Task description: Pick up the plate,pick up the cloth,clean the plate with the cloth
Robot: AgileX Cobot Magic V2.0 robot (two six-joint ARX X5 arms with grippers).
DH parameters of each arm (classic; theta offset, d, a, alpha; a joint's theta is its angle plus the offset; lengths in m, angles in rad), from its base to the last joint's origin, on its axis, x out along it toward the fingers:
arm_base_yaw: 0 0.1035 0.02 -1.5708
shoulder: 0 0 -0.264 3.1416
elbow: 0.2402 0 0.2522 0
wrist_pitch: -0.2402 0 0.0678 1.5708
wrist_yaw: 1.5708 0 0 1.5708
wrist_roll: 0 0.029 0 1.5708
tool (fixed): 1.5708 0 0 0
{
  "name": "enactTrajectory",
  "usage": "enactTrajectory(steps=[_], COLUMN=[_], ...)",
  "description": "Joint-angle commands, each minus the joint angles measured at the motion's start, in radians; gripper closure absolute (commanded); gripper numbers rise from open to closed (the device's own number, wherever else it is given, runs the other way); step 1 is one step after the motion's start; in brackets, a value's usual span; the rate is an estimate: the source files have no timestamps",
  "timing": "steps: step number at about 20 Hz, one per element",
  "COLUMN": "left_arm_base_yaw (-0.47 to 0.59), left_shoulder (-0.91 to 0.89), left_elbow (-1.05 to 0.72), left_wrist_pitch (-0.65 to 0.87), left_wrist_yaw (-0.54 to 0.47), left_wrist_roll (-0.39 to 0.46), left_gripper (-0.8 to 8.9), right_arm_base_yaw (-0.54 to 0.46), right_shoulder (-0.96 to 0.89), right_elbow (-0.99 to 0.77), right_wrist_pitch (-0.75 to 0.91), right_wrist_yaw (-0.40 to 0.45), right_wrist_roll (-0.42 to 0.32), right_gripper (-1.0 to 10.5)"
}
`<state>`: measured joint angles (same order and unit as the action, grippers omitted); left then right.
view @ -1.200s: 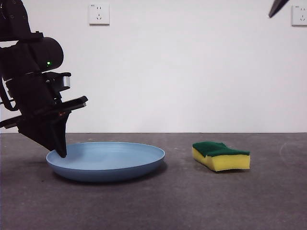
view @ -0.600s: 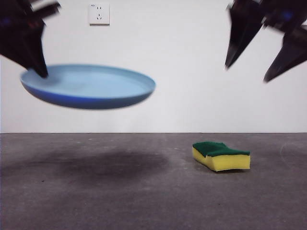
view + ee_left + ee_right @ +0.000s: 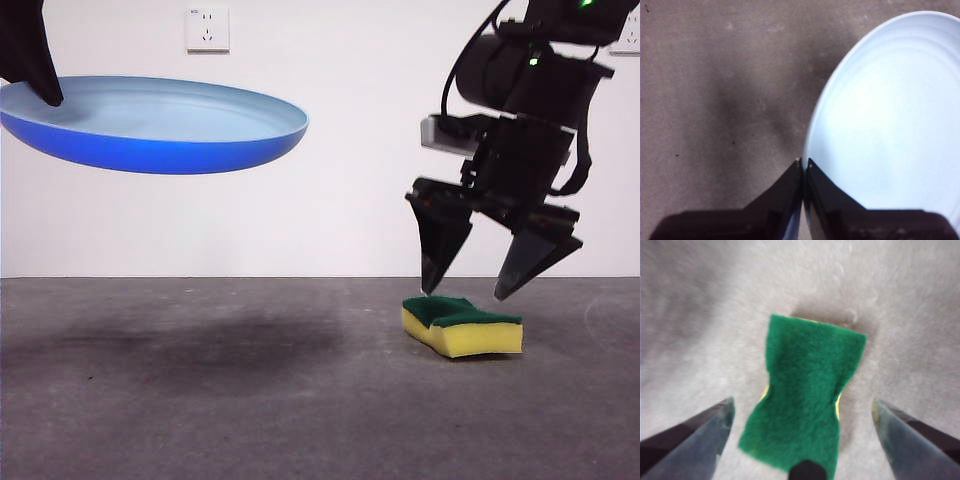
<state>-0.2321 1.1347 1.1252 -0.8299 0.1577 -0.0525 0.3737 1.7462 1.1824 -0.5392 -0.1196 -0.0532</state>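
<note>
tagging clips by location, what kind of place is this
Probably a lab or test bench, not a kitchen: a bare grey table, a plain white wall with a power socket, and only a plate and a sponge set out.

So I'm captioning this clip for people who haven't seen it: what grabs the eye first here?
The light blue plate hangs high above the table, pinched at its rim by the left gripper, its shadow on the dark table below. Across from it, the right gripper hovers with jaws spread wide just above the yellow and green sponge, which lies flat on the table.
</note>
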Motion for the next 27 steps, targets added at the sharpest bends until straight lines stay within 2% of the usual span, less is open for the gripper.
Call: enactTrajectory(steps=[1, 5, 8, 12, 15, 20, 23, 25, 27], left_arm_base_yaw=[-0.004, -0.004, -0.004, -0.004, -0.004, -0.005, -0.018, -0.045, -0.084], left_shoulder=[0.001, 0.001, 0.001, 0.001, 0.003, 0.046, 0.107, 0.150, 0.179], left_elbow=[-0.004, -0.004, -0.004, -0.004, -0.004, -0.004, -0.004, -0.004, -0.004], left_wrist_pitch=[0.006, 0.007, 0.006, 0.006, 0.007, 0.032, 0.066, 0.092, 0.126], left_wrist_yaw=[-0.001, -0.001, 0.000, -0.001, -0.006, -0.079, -0.078, -0.077, -0.070], left_wrist_roll=[0.005, 0.005, 0.006, 0.013, 0.013, 0.013, 0.002, -0.010, -0.042], left_gripper=[8.22, 8.22, 8.22, 8.22, 8.22, 8.22, 8.22, 8.22, 8.22], right_arm_base_yaw=[0.003, 0.003, 0.003, 0.003, 0.010, 0.042, 0.099, 0.139, 0.192], right_shoulder=[0.041, 0.084, 0.103, 0.128, 0.119, -0.005, -0.163, -0.251, -0.298], right_elbow=[0.003, 0.003, 0.002, 0.003, 0.003, 0.005, 0.005, 0.005, 0.005], right_wrist_pitch=[0.016, 0.024, 0.031, 0.030, 0.032, 0.031, 0.035, 0.053, 0.092], right_wrist_yaw=[-0.005, -0.004, -0.004, -0.001, -0.003, -0.013, -0.025, -0.093, -0.098], right_wrist_roll=[-0.008, -0.006, 0.002, 0.011, 0.011, 0.015, 0.053, 0.094, 0.124], right_gripper=[5.2, 5.3, 5.9, 7.6, 9.5, 9.6, 9.6, 9.6, 9.6])
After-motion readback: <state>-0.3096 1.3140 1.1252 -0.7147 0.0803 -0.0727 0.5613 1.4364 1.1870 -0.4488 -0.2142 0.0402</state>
